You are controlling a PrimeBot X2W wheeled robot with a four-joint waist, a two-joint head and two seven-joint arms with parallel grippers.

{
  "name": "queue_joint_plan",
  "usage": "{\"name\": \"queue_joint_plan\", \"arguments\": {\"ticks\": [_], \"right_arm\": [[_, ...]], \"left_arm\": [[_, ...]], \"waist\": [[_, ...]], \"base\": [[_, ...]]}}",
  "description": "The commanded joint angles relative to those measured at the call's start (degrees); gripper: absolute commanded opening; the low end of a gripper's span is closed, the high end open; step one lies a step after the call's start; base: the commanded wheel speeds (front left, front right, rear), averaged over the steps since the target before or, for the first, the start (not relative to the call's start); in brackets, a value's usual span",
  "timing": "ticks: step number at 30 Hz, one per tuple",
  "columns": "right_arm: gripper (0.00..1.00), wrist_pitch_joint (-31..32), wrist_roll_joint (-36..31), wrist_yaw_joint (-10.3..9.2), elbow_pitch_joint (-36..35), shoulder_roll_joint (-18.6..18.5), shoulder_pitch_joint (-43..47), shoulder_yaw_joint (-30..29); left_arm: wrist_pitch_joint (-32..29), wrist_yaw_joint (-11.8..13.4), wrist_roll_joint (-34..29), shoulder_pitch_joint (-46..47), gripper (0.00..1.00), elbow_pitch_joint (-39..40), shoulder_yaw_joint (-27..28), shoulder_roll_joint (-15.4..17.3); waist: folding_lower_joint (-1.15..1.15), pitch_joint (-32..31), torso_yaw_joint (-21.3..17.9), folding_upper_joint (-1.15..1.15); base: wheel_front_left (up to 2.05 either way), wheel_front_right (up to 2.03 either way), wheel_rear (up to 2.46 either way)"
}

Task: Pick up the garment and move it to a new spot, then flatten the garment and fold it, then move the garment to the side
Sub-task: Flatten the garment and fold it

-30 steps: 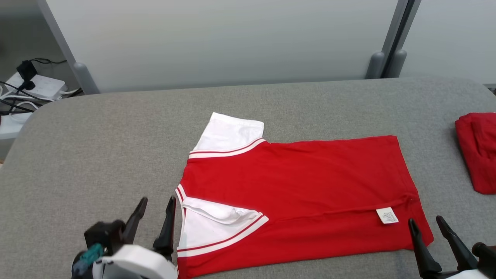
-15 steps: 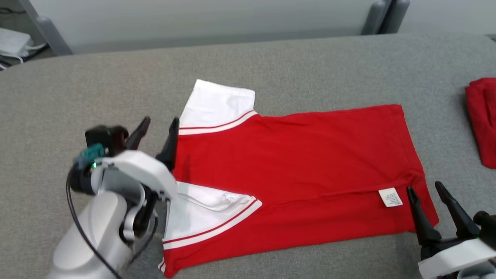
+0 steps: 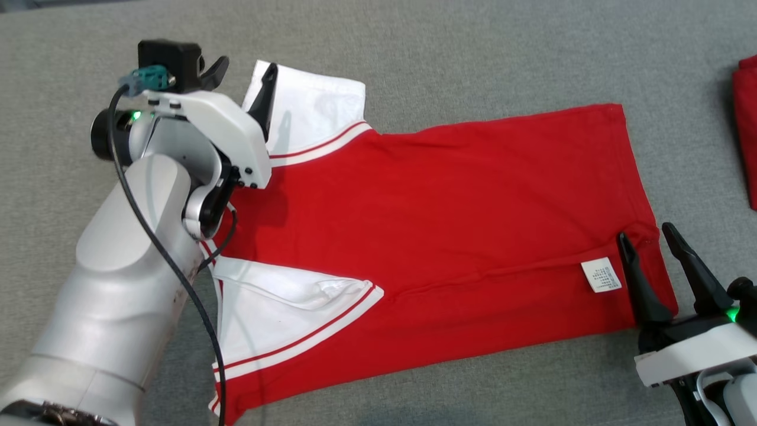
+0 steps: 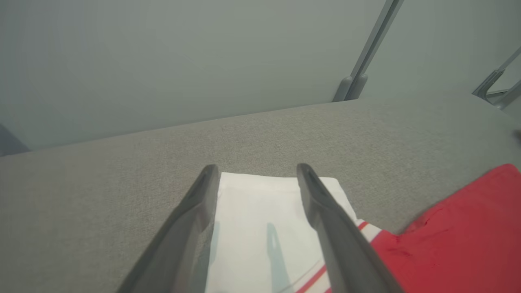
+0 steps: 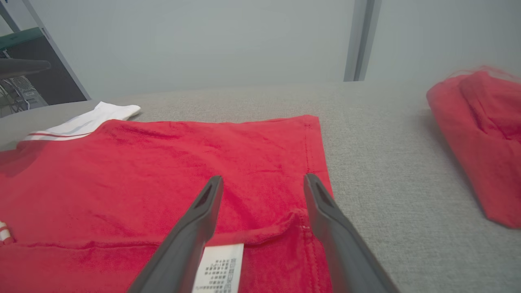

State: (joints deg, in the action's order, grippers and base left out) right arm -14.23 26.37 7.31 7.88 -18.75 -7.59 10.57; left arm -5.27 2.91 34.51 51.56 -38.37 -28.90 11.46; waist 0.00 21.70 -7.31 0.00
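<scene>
Between the wide-open, empty fingers of the left pincer (image 3: 247, 64), the white sleeve (image 3: 313, 106) of the red cloth shirt (image 3: 443, 207) is lying flat. Equally open and empty, the right pincer (image 3: 644, 232) is hovering over the hem (image 3: 636, 171); neither is pinching yet.

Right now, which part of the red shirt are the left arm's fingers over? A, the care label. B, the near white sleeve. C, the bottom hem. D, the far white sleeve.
D: in the left wrist view the open left fingers frame the far white sleeve, while the care label lies by the right fingers.
</scene>
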Motion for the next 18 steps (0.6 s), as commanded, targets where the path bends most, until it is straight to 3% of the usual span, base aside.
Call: {"name": "queue_joint_plan", "arguments": {"ticks": [1,18], "right_arm": [[1.0,-0.8,0.6,0.18,-1.8,-1.7,-0.7,1.1],[1.0,-0.8,1.5,0.18,-3.0,-2.0,-3.7,3.7]], "left_arm": [[0.2,-0.6,-0.7,3.1,1.0,-0.2,1.3,1.4],[-0.5,-6.3,-1.3,17.2,1.0,-24.2,-0.9,-0.1]], "waist": [[0.0,1.7,-1.0,0.0],[0.0,6.3,-5.2,0.0]], "base": [[0.0,0.0,0.0],[0.0,0.0,0.0]]}}
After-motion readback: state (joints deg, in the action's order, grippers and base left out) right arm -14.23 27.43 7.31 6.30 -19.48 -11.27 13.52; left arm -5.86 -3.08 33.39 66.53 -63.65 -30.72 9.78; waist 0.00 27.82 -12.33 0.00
